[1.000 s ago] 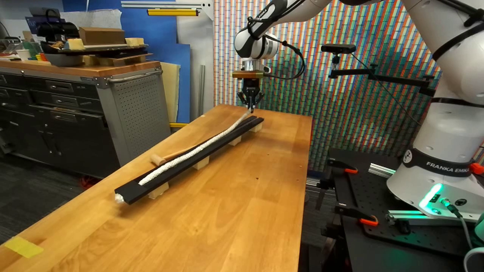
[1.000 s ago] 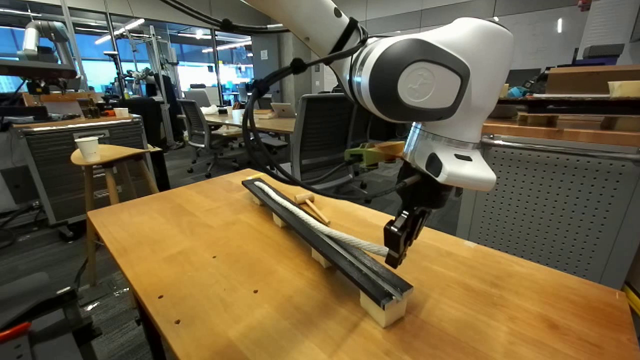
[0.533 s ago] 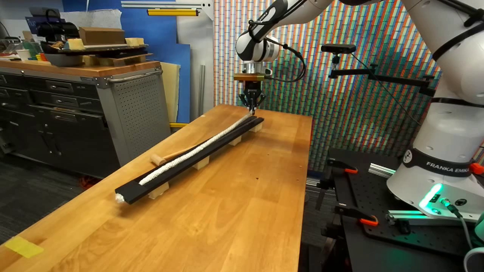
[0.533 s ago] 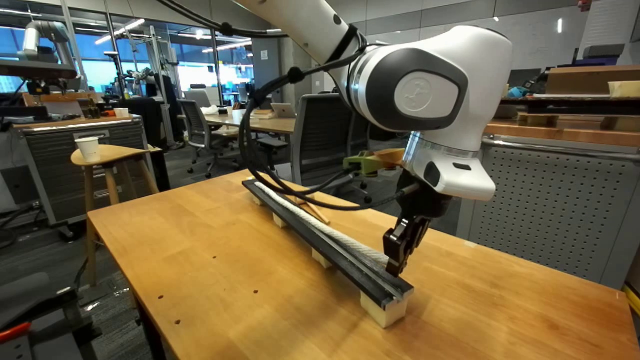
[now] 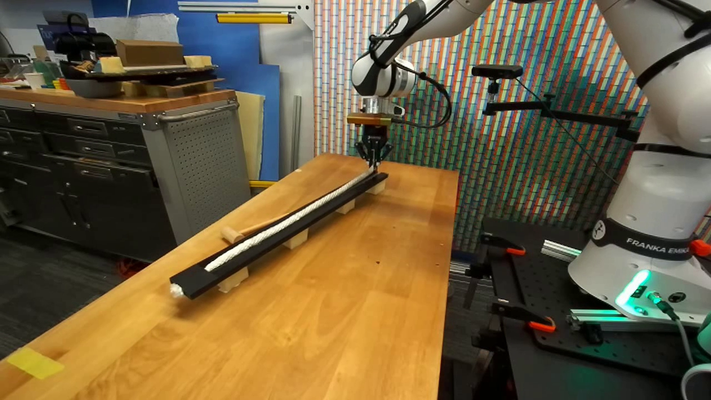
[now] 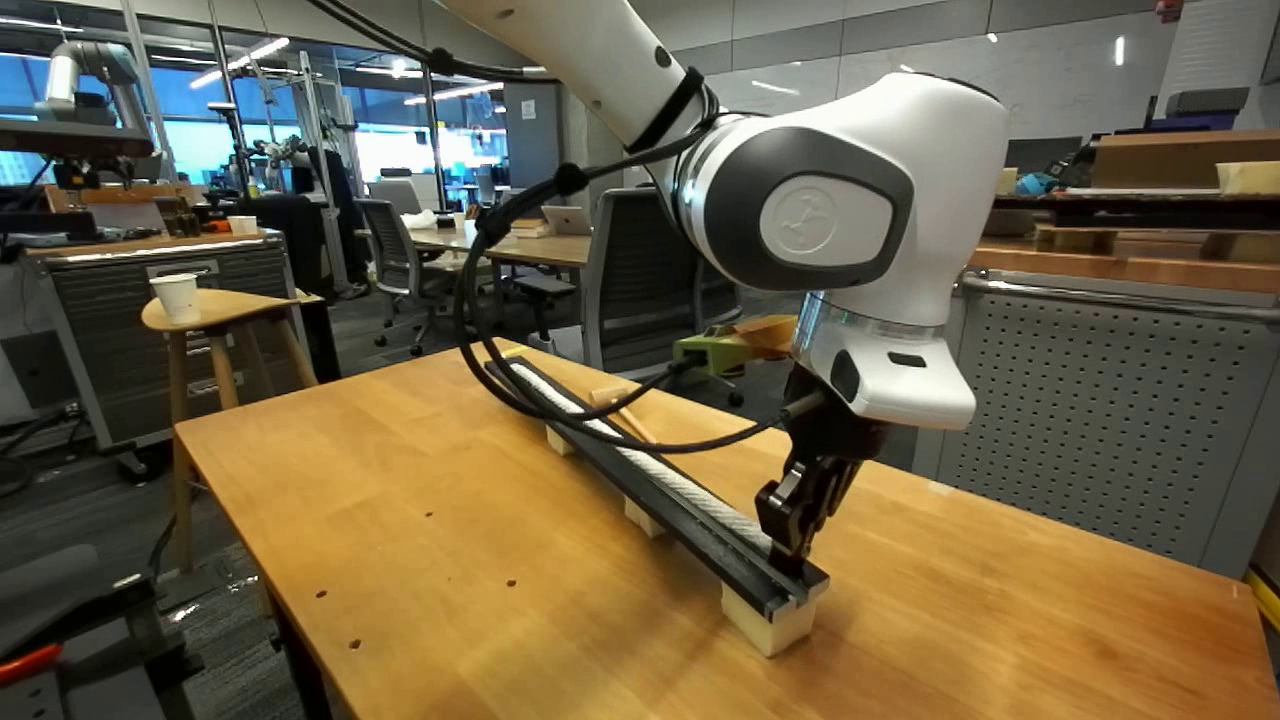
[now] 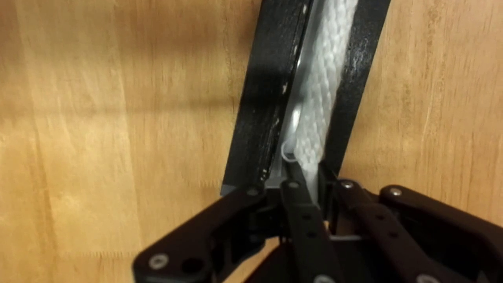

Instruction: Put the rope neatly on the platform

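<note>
The rope (image 5: 294,218) is a white braided cord stretched along the platform (image 5: 193,281), a long black bar with a lengthwise groove. The rope (image 6: 695,492) also lies along the bar (image 6: 745,575) in an exterior view. My gripper (image 5: 372,168) points down at one end of the bar, and its fingers (image 6: 787,563) are low at the bar's top. In the wrist view the gripper (image 7: 308,173) is shut on the rope's narrowed end. There the rope (image 7: 324,78) runs along the groove between the black sides (image 7: 261,90). Whether the held end touches the groove floor is hidden.
Pale wooden blocks (image 6: 768,615) hold the bar above the wooden table (image 6: 400,500). A wooden mallet (image 5: 232,235) lies close beside the bar. The arm's black cable loop (image 6: 480,330) hangs in front of the bar's far part. A grey cabinet (image 5: 197,153) stands beyond the table's edge.
My gripper has moved down and slightly toward the bar's end, holding the rope's end. The rope's raised part has come down onto the bar and lies straighter along the groove.
</note>
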Available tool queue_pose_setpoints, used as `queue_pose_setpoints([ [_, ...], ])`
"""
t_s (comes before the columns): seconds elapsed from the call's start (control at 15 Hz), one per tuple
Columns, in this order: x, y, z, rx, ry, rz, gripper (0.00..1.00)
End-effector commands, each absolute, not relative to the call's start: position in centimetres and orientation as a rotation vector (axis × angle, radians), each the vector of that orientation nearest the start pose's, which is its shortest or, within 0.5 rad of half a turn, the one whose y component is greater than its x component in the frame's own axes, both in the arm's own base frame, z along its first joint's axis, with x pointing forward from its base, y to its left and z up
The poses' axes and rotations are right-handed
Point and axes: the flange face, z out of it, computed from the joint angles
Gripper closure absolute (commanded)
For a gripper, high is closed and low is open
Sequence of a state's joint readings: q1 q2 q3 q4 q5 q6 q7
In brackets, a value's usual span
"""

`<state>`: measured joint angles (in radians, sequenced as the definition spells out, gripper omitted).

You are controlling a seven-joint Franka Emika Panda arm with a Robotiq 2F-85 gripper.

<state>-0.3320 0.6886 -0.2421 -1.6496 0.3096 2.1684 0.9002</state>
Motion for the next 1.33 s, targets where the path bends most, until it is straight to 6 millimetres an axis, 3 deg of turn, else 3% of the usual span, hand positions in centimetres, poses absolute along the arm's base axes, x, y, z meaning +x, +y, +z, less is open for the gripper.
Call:
queue_pose_setpoints([
  [0.0,56.3,-34.3,21.8,-2.067,2.269,0.157,0.97],
  [0.73,54.4,-33.3,22.7,-2.052,2.284,0.020,0.97],
  [0.8,54.3,-33.2,22.7,-2.053,2.282,0.027,0.88],
  [0.87,54.2,-33.2,22.7,-2.051,2.284,0.026,0.70],
  [1.0,54.1,-33.3,22.7,-2.048,2.290,0.019,0.57],
  [1.07,54.0,-33.6,22.8,-2.044,2.296,0.017,0.57],
  [1.2,53.8,-34.1,22.8,-2.036,2.307,0.012,0.82],
  [1.27,53.8,-34.2,22.8,-2.033,2.310,0.008,0.76],
])
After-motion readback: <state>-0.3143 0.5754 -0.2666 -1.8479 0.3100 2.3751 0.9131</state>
